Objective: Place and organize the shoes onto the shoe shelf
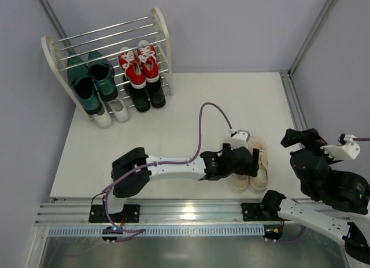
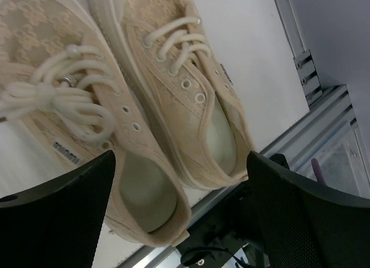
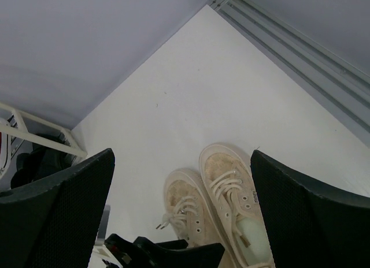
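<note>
Left wrist, L fingers (image 2: 52, 222) apart, over beige sneakers (image 2: 173, 89)

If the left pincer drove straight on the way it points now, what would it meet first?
Probably the beige sneakers: in the left wrist view their heel ends lie right ahead of the open left pincer. Depth is unclear.

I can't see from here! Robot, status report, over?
Left gripper open, above beige sneakers. Right gripper open, empty. Other four pairs on shoe shelf. Nothing seen blocking.
</note>
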Robot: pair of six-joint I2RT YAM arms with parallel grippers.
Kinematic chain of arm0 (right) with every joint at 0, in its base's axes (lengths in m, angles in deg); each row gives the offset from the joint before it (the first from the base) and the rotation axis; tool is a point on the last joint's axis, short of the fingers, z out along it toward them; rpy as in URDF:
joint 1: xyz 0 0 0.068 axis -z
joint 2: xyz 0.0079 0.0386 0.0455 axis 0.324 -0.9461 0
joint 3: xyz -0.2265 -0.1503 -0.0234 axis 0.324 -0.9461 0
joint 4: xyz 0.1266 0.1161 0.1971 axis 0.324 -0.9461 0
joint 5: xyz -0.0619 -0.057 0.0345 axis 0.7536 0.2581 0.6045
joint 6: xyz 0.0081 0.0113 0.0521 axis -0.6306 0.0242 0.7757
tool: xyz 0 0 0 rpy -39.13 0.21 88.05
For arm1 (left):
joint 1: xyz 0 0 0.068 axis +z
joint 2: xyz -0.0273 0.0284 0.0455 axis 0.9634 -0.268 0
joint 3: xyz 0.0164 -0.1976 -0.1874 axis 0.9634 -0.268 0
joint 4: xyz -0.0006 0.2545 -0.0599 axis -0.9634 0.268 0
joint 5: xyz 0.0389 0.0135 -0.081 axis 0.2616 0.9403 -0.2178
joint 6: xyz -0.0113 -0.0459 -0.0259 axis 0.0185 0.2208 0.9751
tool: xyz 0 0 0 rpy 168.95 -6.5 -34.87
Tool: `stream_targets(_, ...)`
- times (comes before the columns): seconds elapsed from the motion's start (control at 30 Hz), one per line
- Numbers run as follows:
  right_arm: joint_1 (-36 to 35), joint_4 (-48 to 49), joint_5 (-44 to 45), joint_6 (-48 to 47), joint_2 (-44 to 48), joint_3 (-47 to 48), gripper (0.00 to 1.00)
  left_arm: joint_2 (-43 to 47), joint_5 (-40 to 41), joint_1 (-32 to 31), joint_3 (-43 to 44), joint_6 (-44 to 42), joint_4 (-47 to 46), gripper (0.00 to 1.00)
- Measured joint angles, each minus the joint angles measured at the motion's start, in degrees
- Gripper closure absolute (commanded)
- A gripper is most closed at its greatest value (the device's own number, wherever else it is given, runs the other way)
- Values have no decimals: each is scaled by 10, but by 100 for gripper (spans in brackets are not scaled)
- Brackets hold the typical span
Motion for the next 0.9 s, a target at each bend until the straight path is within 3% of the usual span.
stream_targets(0.33, 0, -3, 0, -26, 0, -11, 0, -48, -31, -29, 27, 65, 0, 9)
stream_targets(0.57, 0, -4, -1, -51, 0, -21, 0, -122, -3, -29, 91, 68, 21, 11)
stream_targets(0.67, 0, -4, -2, -64, 1, -23, 0, -141, 14, -28, 123, 61, 40, 26)
stream_targets(0.7, 0, -4, -3, -69, 3, -25, 0, -145, 19, -28, 129, 59, 43, 39)
stream_targets(0.77, 0, -3, -5, -78, 7, -31, 0, -150, 29, -25, 132, 52, 56, 52)
stream_targets(0.8, 0, -3, -5, -82, 10, -33, 0, -152, 33, -22, 133, 46, 60, 62)
stream_targets(0.87, 0, -2, -7, -88, 15, -38, 0, -154, 34, -19, 133, 43, 65, 72)
stream_targets(0.9, 0, -2, -7, -92, 19, -39, 0, -155, 35, -18, 133, 38, 68, 83)
